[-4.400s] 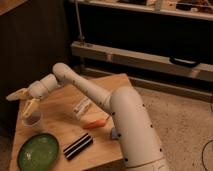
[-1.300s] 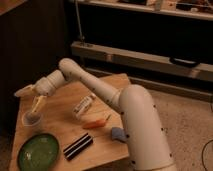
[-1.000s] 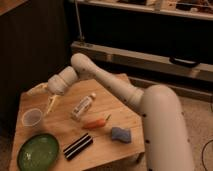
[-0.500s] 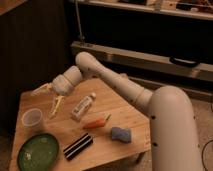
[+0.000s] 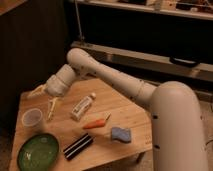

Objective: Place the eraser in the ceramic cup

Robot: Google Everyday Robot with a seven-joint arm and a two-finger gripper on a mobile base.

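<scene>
The eraser, a black block with white stripes, lies on the wooden table near its front edge, right of the green bowl. The ceramic cup, small and pale, stands upright at the table's left side. My gripper hangs above the table just right of and slightly behind the cup, with its fingers spread open and nothing between them. The eraser is well in front of the gripper, apart from it.
A wide green bowl sits at the front left corner. A white labelled tube, an orange carrot and a pale blue sponge lie across the middle and right. Dark shelving stands behind the table.
My gripper has moved from directly over the cup to the right and back, away from it. The arm has swung with it. The objects on the table have not moved.
</scene>
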